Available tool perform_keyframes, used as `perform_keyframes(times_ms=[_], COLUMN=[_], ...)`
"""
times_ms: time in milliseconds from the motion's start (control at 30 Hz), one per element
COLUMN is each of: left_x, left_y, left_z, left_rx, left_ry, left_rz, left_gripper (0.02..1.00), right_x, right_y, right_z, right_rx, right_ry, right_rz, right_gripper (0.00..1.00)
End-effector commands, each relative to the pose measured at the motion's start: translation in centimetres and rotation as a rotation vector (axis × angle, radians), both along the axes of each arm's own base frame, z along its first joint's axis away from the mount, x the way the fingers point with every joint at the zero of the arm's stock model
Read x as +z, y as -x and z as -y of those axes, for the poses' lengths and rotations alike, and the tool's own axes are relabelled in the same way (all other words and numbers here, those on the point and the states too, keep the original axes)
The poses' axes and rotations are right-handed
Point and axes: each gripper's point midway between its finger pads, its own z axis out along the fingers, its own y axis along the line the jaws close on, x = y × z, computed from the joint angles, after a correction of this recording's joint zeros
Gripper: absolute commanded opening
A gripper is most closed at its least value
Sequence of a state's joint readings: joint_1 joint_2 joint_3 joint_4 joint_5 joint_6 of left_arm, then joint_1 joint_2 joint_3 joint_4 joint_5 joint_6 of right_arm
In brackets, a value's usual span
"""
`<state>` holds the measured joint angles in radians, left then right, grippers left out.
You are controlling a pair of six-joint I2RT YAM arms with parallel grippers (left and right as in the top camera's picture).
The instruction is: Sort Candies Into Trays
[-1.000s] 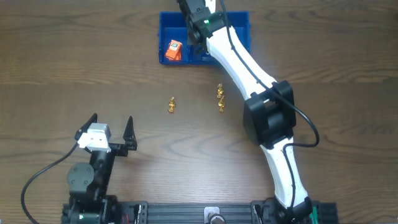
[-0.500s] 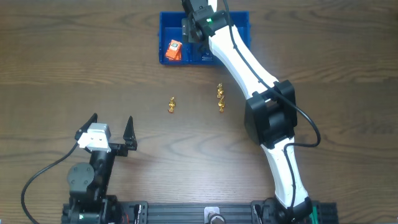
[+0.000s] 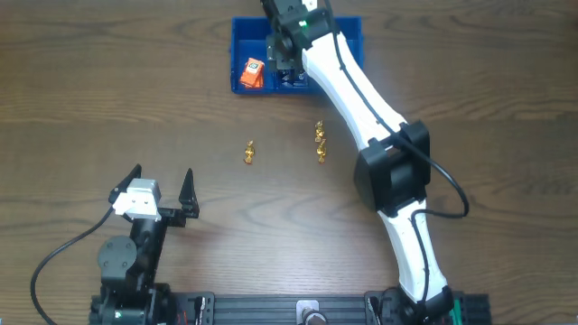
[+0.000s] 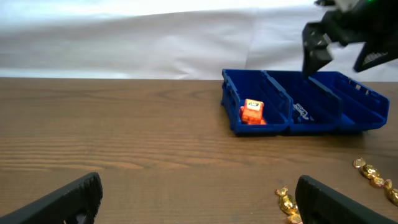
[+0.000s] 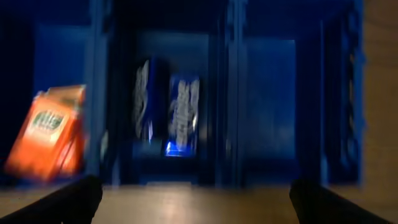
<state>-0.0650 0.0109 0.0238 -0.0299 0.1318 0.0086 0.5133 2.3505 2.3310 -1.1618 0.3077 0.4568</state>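
I see my right fingers (image 5: 68, 202) spread wide with nothing between them. They hang at the front edge of the blue tray (image 3: 348, 41) and look into its three compartments. The tray sits at the upper middle of the top view, and its compartments run lengthwise up the frame.

In the middle compartment two blue wrapped candies (image 5: 183, 112) lie side by side, long axes along the compartment and pointing from the near wall to the far wall. In the left compartment an orange packet (image 5: 50, 134) lies flat. It is angled, with its far end pointing toward the divider.

My left fingers (image 4: 68, 199) are just as wide and hold nothing. They hang above the desk at the lower left of the top view, well apart from the tray.

Between the two arms, three gold candies (image 3: 250, 152) lie on the wooden desk (image 3: 108, 99). One is alone left of centre and two are close together near the right arm. Each has its long axis running up and down the top view.
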Motion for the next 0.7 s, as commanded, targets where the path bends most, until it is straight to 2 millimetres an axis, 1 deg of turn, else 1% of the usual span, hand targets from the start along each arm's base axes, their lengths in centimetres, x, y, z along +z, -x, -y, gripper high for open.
perform_keyframes(times_ms=[33,67,100,167,200,267,300,333,433,533,633,700], left_x=[-1.7,-1.7,-1.7,-1.7,-1.7,-1.7,-1.7,-1.7,-1.7,-1.7,-1.7,-1.7], left_y=[0.1,0.1,0.1,0.1,0.1,0.1,0.1,0.1,0.1,0.1,0.1,0.1], left_z=[0.1,0.1,0.1,0.1,0.1,0.1,0.1,0.1,0.1,0.1,0.1,0.1], left_rx=[-0.01,-0.01,-0.01,-0.01,-0.01,-0.01,-0.01,-0.01,-0.01,-0.01,-0.01,-0.01], left_ry=[-0.015,-0.015,-0.015,-0.015,-0.015,-0.015,-0.015,-0.015,-0.015,-0.015,-0.015,-0.015], left_rz=[-0.046,-0.047,-0.047,-0.046,-0.046,-0.047,-0.046,-0.047,-0.046,-0.046,-0.046,-0.046], left_gripper=[0.998,0.998,0.998,0.998,0.998,0.998,0.998,0.998,0.998,0.996,0.998,0.998], right_x=[4.9,4.4,4.0,2.2,1.3,-0.7,-2.5,-3.5,-7.5,-10.4,-12.0,-12.4], right_y=[6.2,7.9,8.7,10.7,11.4,12.7,13.5,13.9,15.3,15.9,16.3,16.4], right_z=[-4.2,-5.0,-5.6,-7.3,-7.8,-8.0,-7.9,-8.0,-9.4,-9.7,-9.7,-9.8], right_rx=[-0.004,0.005,0.017,0.057,0.057,0.017,-0.01,-0.014,0.011,0.02,0.023,0.027], right_ry=[-0.059,-0.062,-0.067,-0.079,-0.079,-0.068,-0.06,-0.059,-0.117,-0.149,-0.147,-0.142], right_rz=[-0.02,-0.066,-0.094,-0.167,-0.194,-0.245,-0.282,-0.299,-0.372,-0.398,-0.401,-0.401], right_gripper=[1.0,1.0,1.0,1.0,1.0,1.0,1.0,1.0,0.998,1.0,1.0,1.0])
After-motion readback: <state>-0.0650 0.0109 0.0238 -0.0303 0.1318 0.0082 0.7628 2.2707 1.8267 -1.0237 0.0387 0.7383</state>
